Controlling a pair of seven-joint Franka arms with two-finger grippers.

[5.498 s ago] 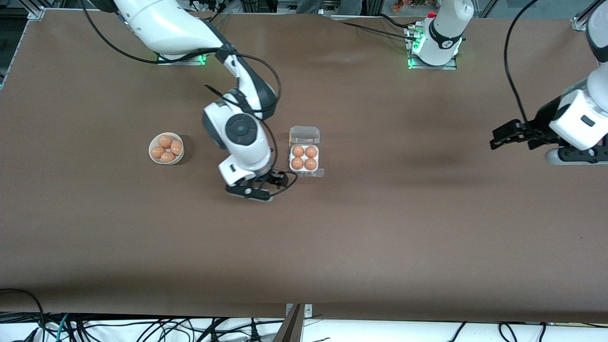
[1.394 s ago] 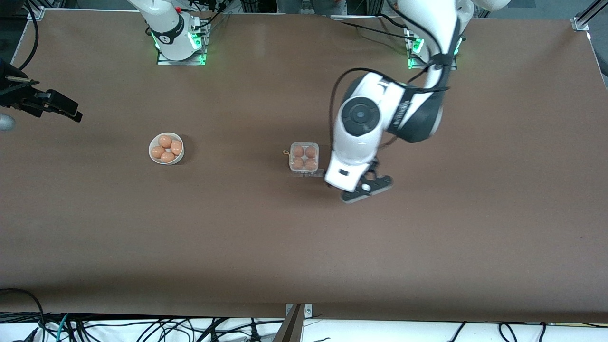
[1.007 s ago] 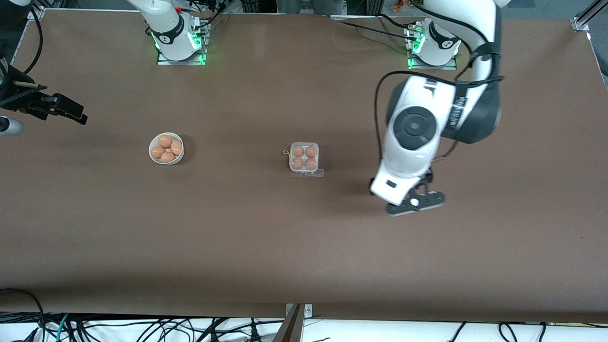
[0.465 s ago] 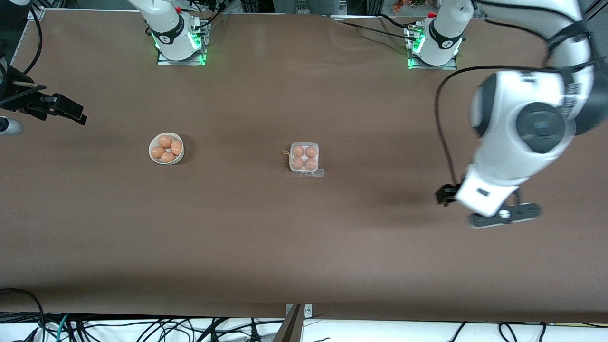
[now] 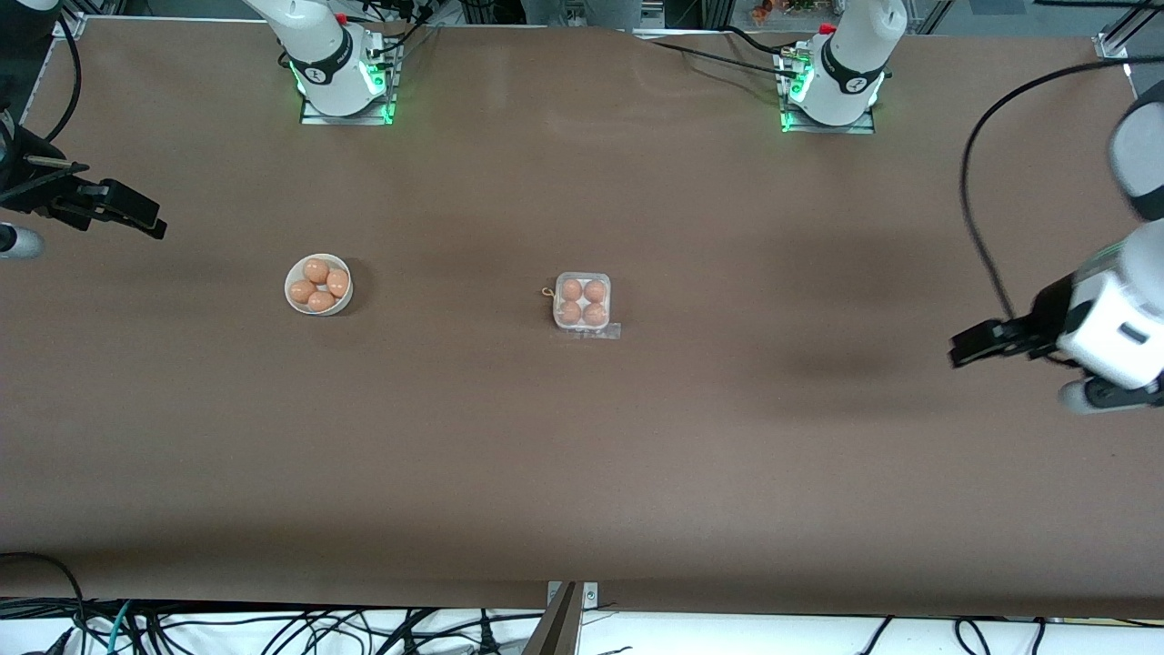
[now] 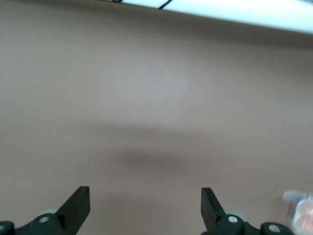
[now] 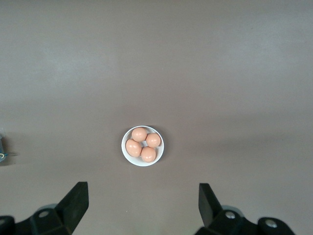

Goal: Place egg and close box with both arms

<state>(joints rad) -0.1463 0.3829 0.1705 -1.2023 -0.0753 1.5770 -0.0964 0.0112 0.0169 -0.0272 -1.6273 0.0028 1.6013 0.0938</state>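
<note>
Box (image 5: 582,304) sits closed mid-table, four eggs inside, well apart from both grippers' fingers. I see left gripper (image 6: 145,208) and right gripper (image 7: 143,205) spread wide, empty, at their table ends.

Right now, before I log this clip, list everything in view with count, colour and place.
small square clear-plastic egg carton: one, transparent, lid down, mid-table.
brown eggs in the carton: four, orange-brown, one per cell.
round white bowl: one, white, toward the right arm's end of the table, level with the carton.
brown eggs in the bowl: four, orange-brown, heaped together.
brown table surface: one, brown, under everything.
left tool: one, black, open, empty, over bare table at the left arm's end.
right tool: one, black, open, empty, over the table edge at the right arm's end.
</note>
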